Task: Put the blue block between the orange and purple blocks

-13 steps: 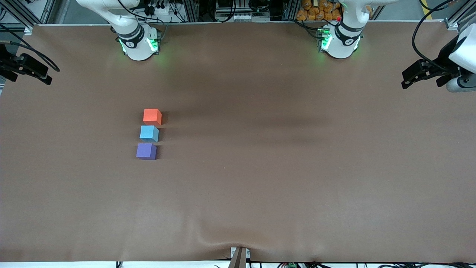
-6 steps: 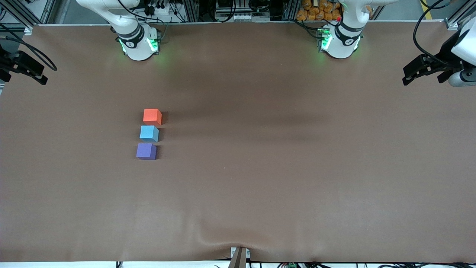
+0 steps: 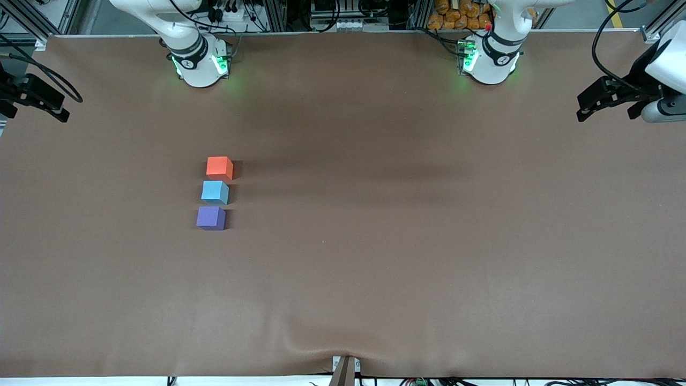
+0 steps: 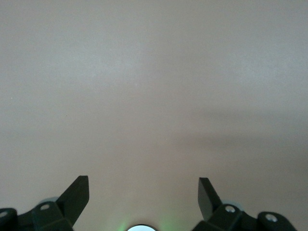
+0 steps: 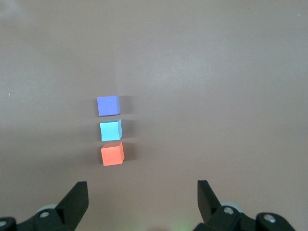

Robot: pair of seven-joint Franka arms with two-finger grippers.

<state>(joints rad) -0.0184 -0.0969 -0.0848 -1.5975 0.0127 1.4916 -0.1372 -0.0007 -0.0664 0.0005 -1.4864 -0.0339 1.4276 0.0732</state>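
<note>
Blue block (image 3: 215, 192) between orange block (image 3: 219, 167) and purple block (image 3: 210, 218), seemingly apart; left claw (image 4: 143, 192) and right claw (image 5: 142, 197) agape, well away.

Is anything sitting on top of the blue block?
No, the blue block has a bare top. It sits on the table between the orange block and the purple block. Its underside is hidden.

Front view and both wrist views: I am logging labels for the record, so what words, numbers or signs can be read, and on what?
None can be read.
Blue block, orange block, purple block: plain faces, no text.
Arm bases: a small round dark mark on each collar, too small to read.
Table: no markings.
</note>
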